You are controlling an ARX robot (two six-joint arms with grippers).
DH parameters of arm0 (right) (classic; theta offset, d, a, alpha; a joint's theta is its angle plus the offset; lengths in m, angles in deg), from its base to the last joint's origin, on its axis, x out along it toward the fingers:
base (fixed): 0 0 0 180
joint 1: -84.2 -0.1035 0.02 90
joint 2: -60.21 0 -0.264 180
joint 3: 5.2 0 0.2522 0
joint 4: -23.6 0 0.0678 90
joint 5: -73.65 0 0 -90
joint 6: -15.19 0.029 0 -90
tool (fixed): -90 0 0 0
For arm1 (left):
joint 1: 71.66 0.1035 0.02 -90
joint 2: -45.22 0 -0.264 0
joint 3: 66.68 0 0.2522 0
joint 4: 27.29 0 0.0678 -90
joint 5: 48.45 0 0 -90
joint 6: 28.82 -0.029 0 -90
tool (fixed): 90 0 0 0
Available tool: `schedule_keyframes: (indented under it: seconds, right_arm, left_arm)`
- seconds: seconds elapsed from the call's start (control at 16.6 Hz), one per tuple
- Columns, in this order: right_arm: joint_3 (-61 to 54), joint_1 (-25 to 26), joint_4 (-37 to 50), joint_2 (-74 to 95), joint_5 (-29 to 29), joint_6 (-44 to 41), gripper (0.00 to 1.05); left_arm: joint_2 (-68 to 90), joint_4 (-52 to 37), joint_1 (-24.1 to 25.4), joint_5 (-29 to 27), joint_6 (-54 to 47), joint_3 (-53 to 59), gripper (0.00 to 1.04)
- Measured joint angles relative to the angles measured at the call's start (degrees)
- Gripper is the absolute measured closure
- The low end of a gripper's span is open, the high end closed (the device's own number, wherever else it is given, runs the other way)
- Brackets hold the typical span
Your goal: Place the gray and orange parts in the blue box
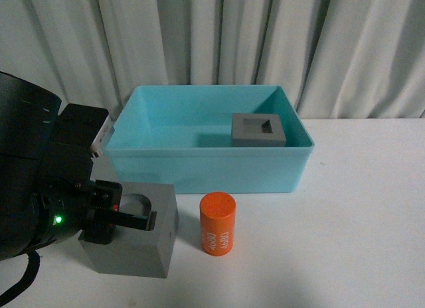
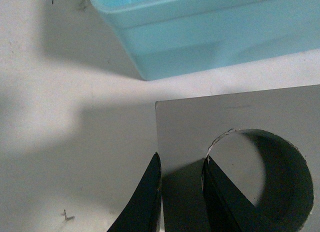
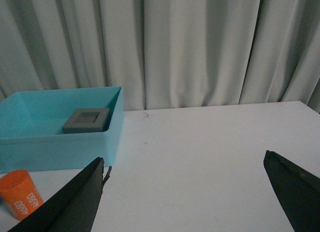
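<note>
The gray cube with the round recess (image 1: 136,238) stands on the white table in front of the blue box (image 1: 206,167), at the near left. My left gripper (image 1: 123,215) is shut on the cube's wall, one finger outside and one inside the recess (image 2: 272,177). An orange cylinder (image 1: 218,223) with white lettering stands upright just right of that cube. The gray cube with the square recess (image 1: 258,130) lies inside the box at its right side. My right gripper (image 3: 182,192) hangs open over bare table, with the cylinder (image 3: 17,194) and box (image 3: 60,142) off to one side.
A pale curtain (image 1: 265,36) hangs behind the table. The white tabletop (image 1: 358,228) stretches right of the box and cylinder. The left arm's black body (image 1: 30,168) fills the near left of the front view.
</note>
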Motion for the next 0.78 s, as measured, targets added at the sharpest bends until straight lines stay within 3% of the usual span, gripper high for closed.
schedule_keyframes:
  seconds: [0.3, 0.48, 0.78]
  right_arm:
    - [0.00, 0.00, 0.00, 0.00, 0.00, 0.00, 0.06]
    - [0.00, 0.00, 0.00, 0.00, 0.00, 0.00, 0.06]
    - [0.00, 0.00, 0.00, 0.00, 0.00, 0.00, 0.06]
  left_arm:
    - [-11.26, 11.37, 1.79, 2.80, 1.86, 0.09, 0.87]
    - [-20.79, 19.61, 3.50, 5.33, 4.68, -7.34, 0.87]
    - [-15.28, 19.17, 0.98, 5.64, 5.97, -23.69, 0.87]
